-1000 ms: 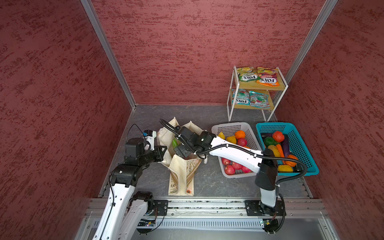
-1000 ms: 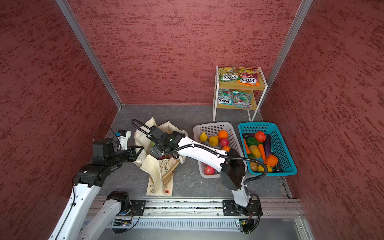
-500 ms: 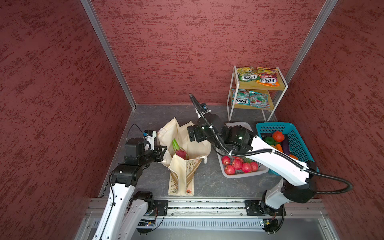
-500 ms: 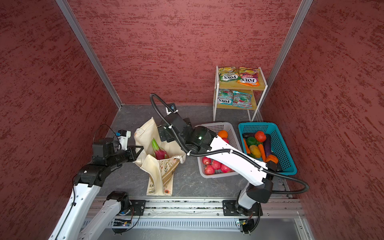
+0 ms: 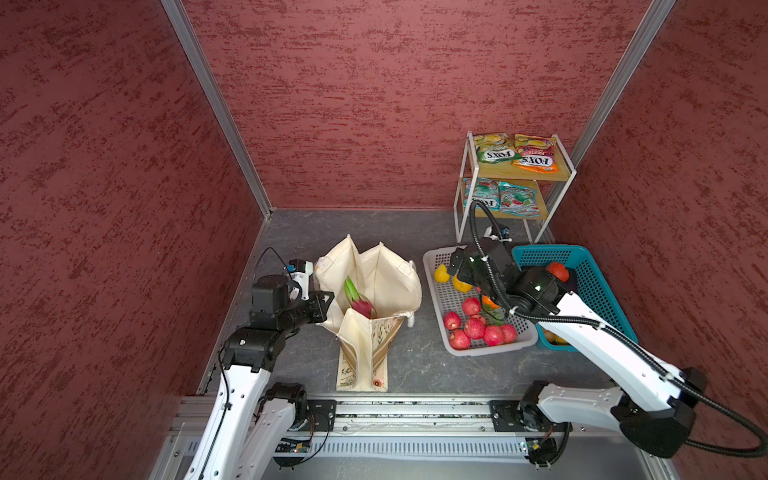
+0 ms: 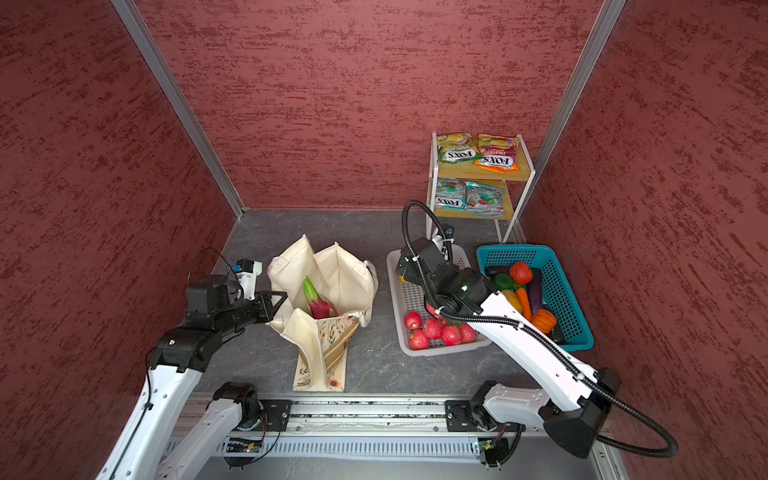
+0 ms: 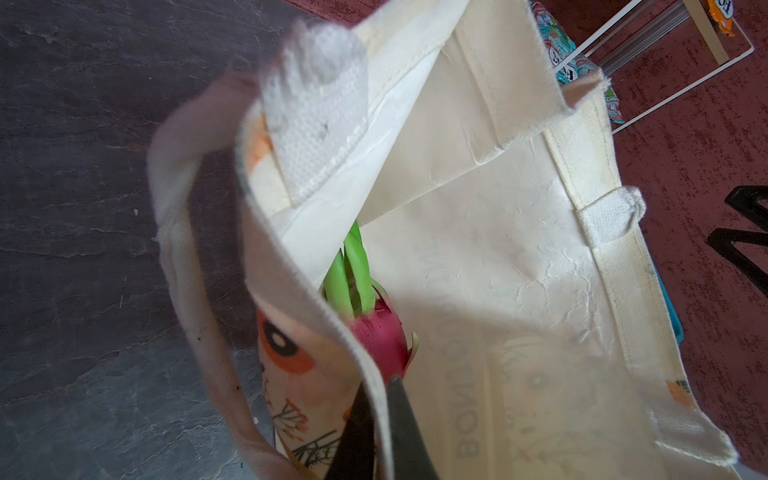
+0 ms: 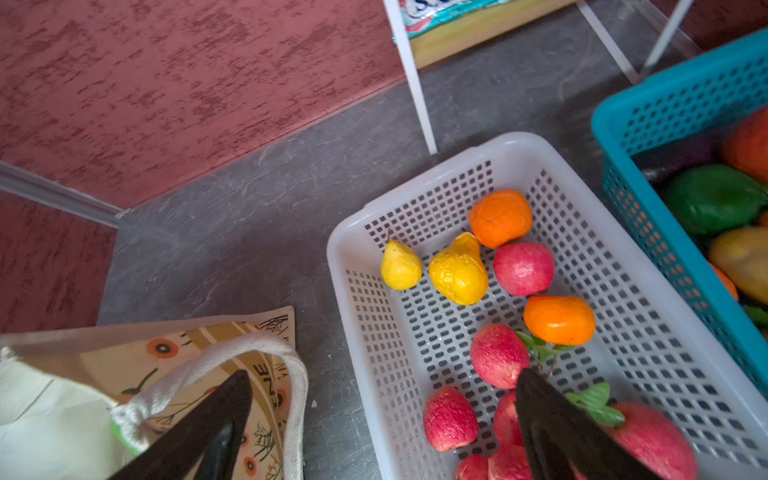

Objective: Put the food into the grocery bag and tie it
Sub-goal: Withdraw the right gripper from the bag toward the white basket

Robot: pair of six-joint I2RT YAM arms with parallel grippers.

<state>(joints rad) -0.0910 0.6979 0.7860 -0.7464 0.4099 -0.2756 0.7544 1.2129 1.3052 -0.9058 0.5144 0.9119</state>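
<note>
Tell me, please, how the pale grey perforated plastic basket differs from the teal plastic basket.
The pale grey perforated plastic basket holds fruit: red apples, oranges, yellow pears; the teal plastic basket holds vegetables, among them a red tomato and a purple eggplant. The grey basket lies nearer the cream canvas grocery bag, the teal basket beyond it. Both are rectangular, perforated and set side by side.

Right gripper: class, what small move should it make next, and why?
Probably lower onto the nearest red apple in the grey basket and close. The right gripper hangs open and empty above the basket, while the left gripper, shut on the grocery bag rim, holds the mouth open; only the dragon fruit shows inside.
</note>
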